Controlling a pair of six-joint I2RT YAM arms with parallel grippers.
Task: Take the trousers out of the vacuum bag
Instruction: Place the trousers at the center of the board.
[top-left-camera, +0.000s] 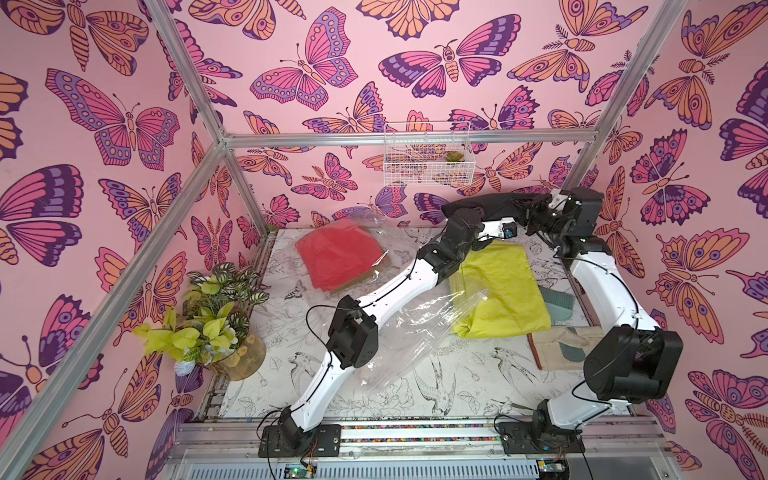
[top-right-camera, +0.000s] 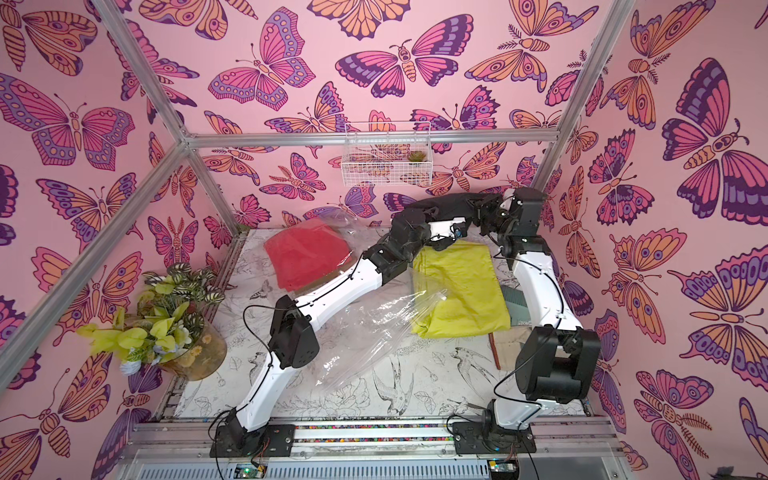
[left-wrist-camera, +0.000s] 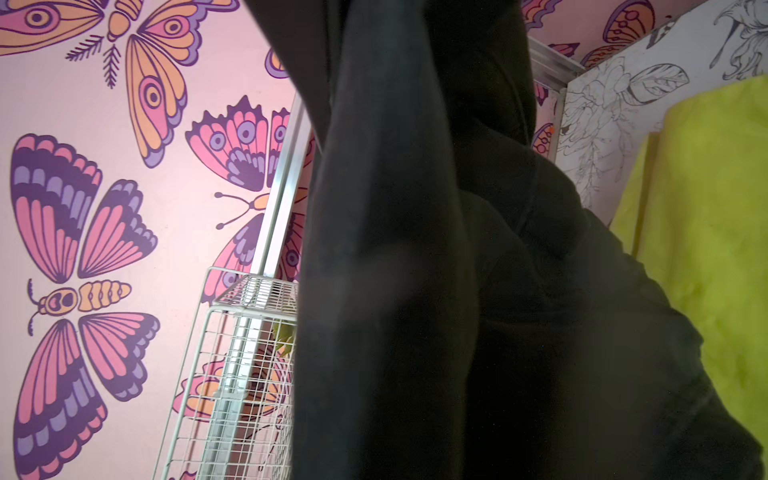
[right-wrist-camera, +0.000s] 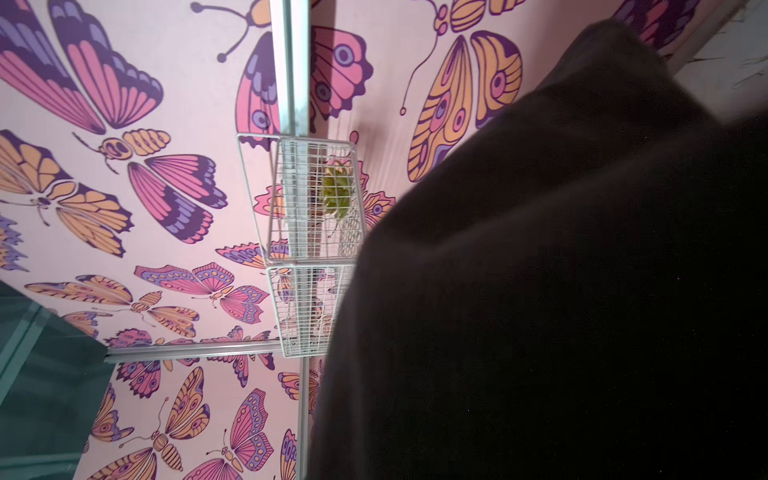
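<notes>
Black trousers (top-left-camera: 478, 205) (top-right-camera: 444, 208) hang in the air at the back right, stretched between my two grippers. My left gripper (top-left-camera: 513, 226) and right gripper (top-left-camera: 534, 208) meet there, and dark cloth (left-wrist-camera: 415, 249) (right-wrist-camera: 582, 291) covers the fingers in both wrist views. The vacuum bag (top-left-camera: 415, 332) (top-right-camera: 365, 332) lies crumpled from the back left to the front middle of the table. Red trousers (top-left-camera: 340, 253) sit inside its far end on a mustard brown layer (top-left-camera: 365, 282). Yellow trousers (top-left-camera: 498, 286) lie flat outside the bag, on the right, with a teal piece (top-left-camera: 557, 301) beside them.
A tan cloth (top-left-camera: 544, 353) piece with a grey-green patch lies near the right arm's elbow. A potted plant (top-left-camera: 208, 320) stands at the front left. A white wire basket (top-left-camera: 428, 158) hangs on the back wall just above the lifted cloth.
</notes>
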